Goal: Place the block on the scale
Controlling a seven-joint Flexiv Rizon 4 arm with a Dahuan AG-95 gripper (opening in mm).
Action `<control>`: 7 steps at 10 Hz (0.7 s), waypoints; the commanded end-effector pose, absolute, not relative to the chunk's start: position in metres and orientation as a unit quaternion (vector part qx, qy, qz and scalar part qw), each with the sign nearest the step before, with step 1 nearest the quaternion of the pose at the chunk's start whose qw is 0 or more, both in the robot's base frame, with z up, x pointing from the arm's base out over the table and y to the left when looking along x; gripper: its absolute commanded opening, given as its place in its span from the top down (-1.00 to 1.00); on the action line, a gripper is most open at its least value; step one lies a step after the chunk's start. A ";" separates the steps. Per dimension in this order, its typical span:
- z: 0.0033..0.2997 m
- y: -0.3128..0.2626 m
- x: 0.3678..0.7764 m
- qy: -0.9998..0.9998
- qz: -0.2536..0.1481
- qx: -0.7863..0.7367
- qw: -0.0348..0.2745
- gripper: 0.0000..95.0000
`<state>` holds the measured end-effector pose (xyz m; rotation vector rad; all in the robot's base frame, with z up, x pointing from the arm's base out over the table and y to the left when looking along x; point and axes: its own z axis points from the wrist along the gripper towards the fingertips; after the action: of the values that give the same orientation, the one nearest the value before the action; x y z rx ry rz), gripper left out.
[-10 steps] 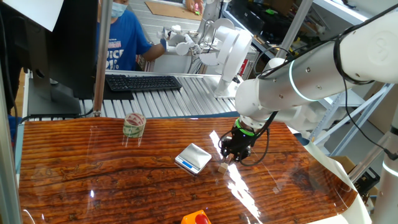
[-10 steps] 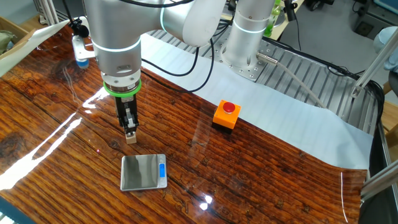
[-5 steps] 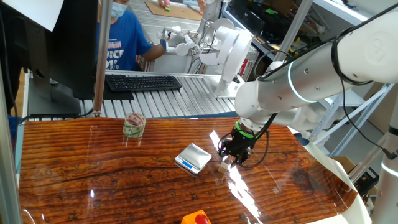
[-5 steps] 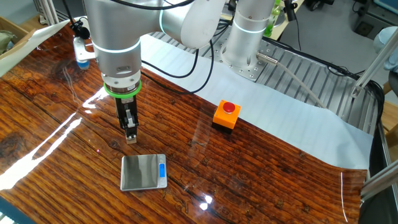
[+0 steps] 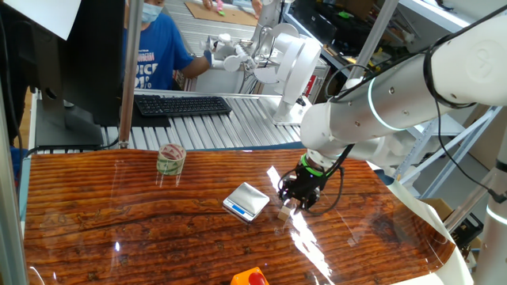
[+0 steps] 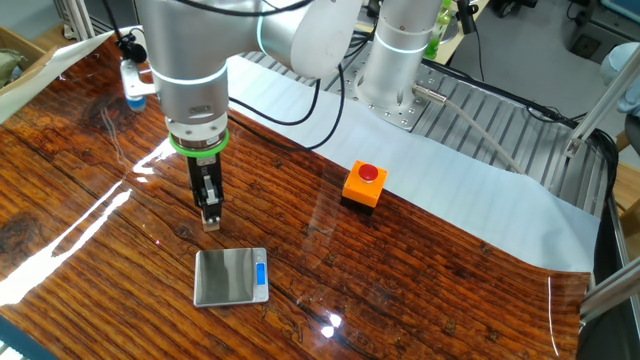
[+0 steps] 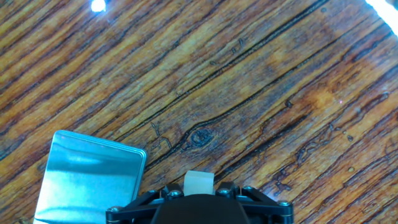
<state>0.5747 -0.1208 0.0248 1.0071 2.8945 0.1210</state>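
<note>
The other fixed view showed the wooden table (image 6: pixel 420 270) beneath the claw, with the arm (image 6: pixel 185 60) descending vertically above it. The scale (image 6: pixel 231 277) lay flat just below and slightly right of the claw in this view, near it but apart, its platform bare and its blue display strip on the side away from the claw's approach. An orange box with a red button (image 6: pixel 364 184) stood well to the claw's right. The claw (image 6: pixel 209 217) pointed straight down, its fingers around the block (image 6: pixel 211 223), a small tan cube at the fingertips, close to the table; whether it rested on the surface or hung just clear could not be told. In the hand view the block (image 7: pixel 199 184) sat between the fingers, the scale (image 7: pixel 87 177) off to the claw's left. Judged from these pictures, the block was being set down on the table beside the scale, the claw opening to release it.
</note>
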 end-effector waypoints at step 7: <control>0.027 -0.120 0.575 0.945 0.044 0.323 0.036 0.20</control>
<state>0.5754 -0.1196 0.0266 0.9927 2.9031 0.1374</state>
